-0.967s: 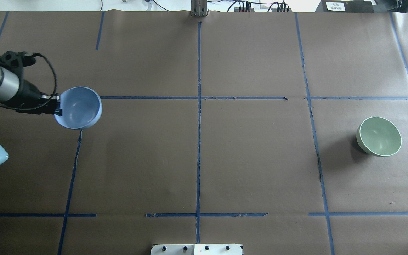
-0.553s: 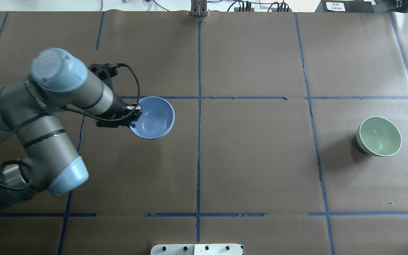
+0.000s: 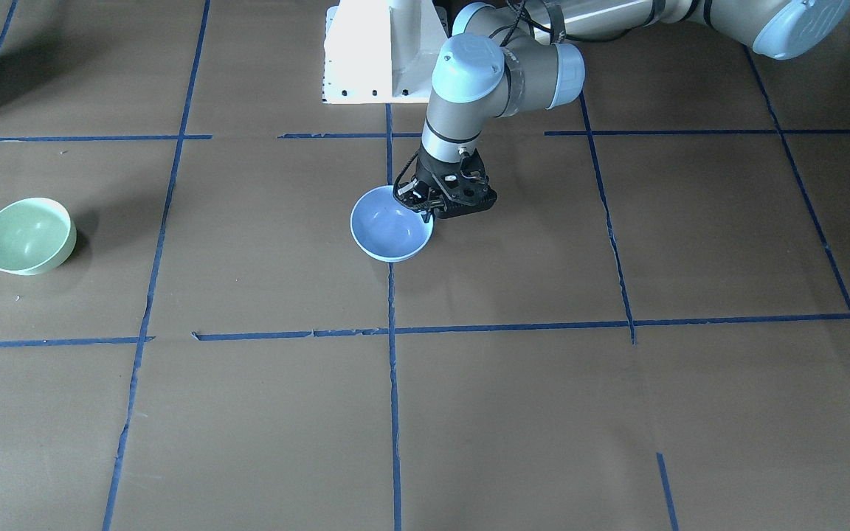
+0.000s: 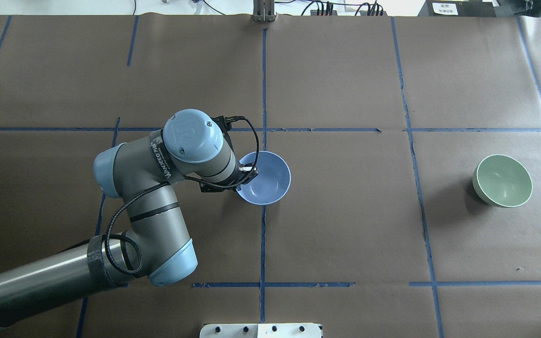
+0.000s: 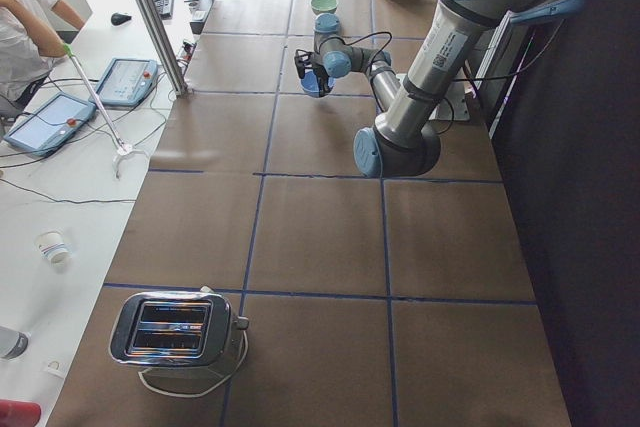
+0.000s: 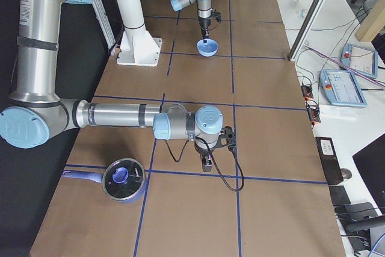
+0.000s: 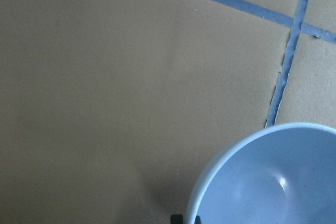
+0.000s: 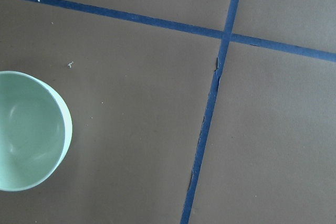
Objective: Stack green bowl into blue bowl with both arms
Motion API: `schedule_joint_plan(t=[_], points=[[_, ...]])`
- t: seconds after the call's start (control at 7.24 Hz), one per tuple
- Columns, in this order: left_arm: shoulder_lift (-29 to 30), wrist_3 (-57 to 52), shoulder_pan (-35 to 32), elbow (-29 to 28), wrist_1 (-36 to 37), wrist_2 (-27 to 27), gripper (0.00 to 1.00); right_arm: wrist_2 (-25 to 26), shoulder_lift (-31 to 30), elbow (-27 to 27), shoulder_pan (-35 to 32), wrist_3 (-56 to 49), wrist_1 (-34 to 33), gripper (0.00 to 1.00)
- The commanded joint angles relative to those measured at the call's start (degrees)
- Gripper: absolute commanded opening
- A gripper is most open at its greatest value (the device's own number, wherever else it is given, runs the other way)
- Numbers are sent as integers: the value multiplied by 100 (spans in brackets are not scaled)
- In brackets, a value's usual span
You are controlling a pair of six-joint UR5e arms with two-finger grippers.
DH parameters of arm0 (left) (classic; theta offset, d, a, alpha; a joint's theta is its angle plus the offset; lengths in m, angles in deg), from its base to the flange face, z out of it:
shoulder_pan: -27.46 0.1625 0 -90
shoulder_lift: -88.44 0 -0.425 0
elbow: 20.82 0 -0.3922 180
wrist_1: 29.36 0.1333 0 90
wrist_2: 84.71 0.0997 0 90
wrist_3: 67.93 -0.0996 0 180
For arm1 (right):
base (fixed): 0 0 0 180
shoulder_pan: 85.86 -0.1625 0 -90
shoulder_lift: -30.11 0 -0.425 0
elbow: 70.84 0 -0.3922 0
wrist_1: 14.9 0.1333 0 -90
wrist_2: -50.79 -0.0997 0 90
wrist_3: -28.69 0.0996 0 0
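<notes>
The pale blue bowl (image 4: 266, 178) is at the table's middle, on the centre tape line, low at the surface. My left gripper (image 4: 248, 172) is shut on its rim on the left side; this also shows in the front view (image 3: 425, 210), with the blue bowl (image 3: 391, 225) below it. The left wrist view shows the blue bowl's rim (image 7: 252, 156). The green bowl (image 4: 503, 180) stands upright alone on the table's right; the right wrist view shows it (image 8: 26, 129) at its left edge. My right gripper (image 6: 206, 162) points down over the table; I cannot tell its state.
The white pedestal base (image 3: 381, 51) stands at the robot's side of the table. A lidded pot (image 6: 123, 180) sits at the table's right end, a toaster (image 5: 175, 332) at its left end. An operator (image 5: 25, 7) sits beside the table.
My left arm has carried the blue bowl rightward from the table's left side to the centre line. The green bowl has not moved.
</notes>
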Motion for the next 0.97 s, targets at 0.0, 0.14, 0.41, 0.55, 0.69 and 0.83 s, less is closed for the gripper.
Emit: schedule_joint_plan(t=[0.0,0.14,0.41,0.55,0.69,0.83], points=[[6,-24,82,-64,-3,19,10,0,9,-32,0,0,-2,100],[-11,-24,83,-64,-3,19,55,0,9,-32,0,0,-2,100],[-12,-330,65,32,40,37,100,-9,18,-41,0,9,-2,100],[-46,-515,-74,198,119,-15,100,-9,36,-41,0,17,6,100],[-99,-1204,-302,522,1042,-259,100,-17,53,-41,0,9,6,100],[-308,-2298,-652,1134,1921,-323,100,-52,62,-15,0,17,6,100]])
